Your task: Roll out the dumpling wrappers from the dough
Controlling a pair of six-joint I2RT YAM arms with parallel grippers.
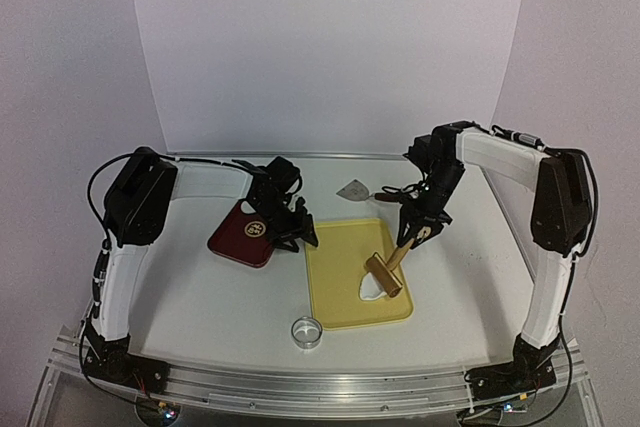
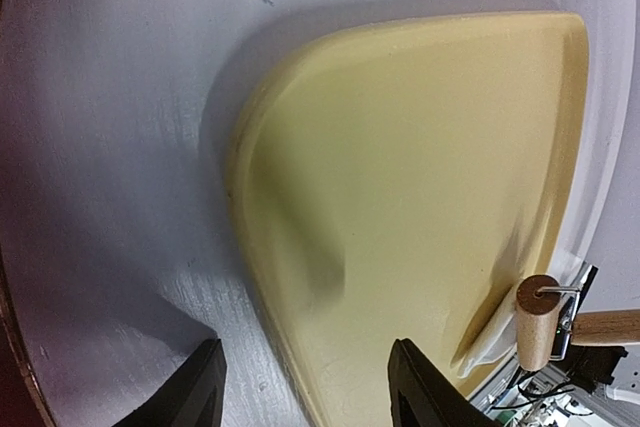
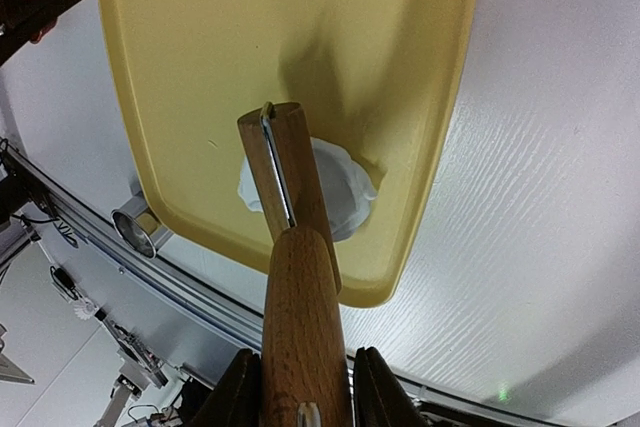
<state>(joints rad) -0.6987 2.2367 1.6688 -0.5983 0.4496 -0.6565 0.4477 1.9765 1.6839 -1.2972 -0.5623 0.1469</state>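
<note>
A flat white piece of dough (image 1: 370,288) lies near the front right of the yellow board (image 1: 345,257). A wooden roller (image 1: 383,276) rests across it. My right gripper (image 1: 413,237) is shut on the roller's wooden handle (image 3: 300,307), and the roller head (image 3: 285,172) covers the middle of the dough (image 3: 350,192). My left gripper (image 1: 291,231) is open at the board's left edge. One of its fingers is over the table and the other over the board (image 2: 420,177), with nothing held between them. No dumpling wrappers are in view.
A shiny ring cutter (image 1: 306,331) stands on the table in front of the board. A dark red plate (image 1: 240,237) lies left of the board under the left wrist. A small grey scraper (image 1: 353,190) lies behind the board. White walls close in the back and sides.
</note>
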